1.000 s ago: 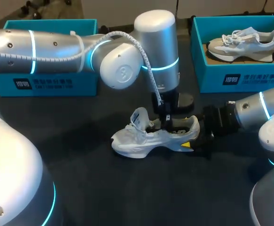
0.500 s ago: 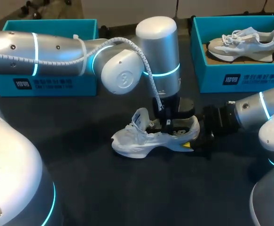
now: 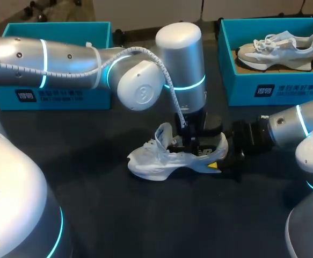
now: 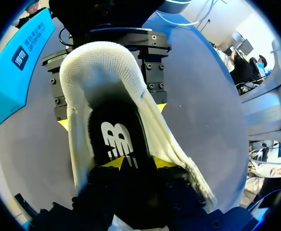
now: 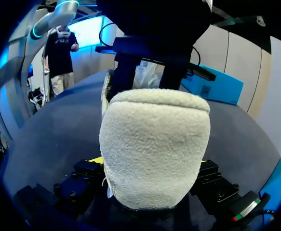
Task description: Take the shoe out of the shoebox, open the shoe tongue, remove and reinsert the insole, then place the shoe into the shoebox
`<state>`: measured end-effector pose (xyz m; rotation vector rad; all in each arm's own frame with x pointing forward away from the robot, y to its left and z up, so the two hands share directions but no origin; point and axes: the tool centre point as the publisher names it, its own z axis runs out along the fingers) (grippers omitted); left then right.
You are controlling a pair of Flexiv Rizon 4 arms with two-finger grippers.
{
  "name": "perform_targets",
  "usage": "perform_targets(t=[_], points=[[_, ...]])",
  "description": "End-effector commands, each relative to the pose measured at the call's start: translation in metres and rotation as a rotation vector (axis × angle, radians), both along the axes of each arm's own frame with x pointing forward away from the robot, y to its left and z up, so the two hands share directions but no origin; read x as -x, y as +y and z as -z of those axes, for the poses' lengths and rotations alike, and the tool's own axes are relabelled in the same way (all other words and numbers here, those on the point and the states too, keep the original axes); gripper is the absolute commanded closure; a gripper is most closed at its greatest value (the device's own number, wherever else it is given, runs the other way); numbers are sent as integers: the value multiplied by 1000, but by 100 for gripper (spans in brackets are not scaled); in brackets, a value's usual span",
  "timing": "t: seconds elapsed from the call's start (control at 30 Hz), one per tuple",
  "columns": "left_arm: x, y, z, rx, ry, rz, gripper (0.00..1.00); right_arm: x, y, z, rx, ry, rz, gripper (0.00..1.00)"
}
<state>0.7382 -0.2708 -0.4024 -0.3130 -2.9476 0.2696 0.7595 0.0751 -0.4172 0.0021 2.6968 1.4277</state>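
White mesh shoe, light and soft, probably holds best at its stiffer heel, where right hand clamps it; left hand sits over floppy insole, grip unclear.

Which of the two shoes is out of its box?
The white shoe on the dark table; the grey shoe lies inside the teal box on the right.
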Motion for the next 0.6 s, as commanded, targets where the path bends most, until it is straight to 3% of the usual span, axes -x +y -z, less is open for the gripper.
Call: perform_targets(t=[0.03,0.47,0.57,0.6], points=[[4,-1,12,16,-14,7,66,0,0,0,3,-2,2,100],[8,-2,33,83,-155,23,67,0,0,0,3,-2,2,100],[7,-2,38,81,-185,23,73,0,0,0,3,-2,2,100],[7,-2,39,84,-187,22,79,0,0,0,3,-2,2,100]])
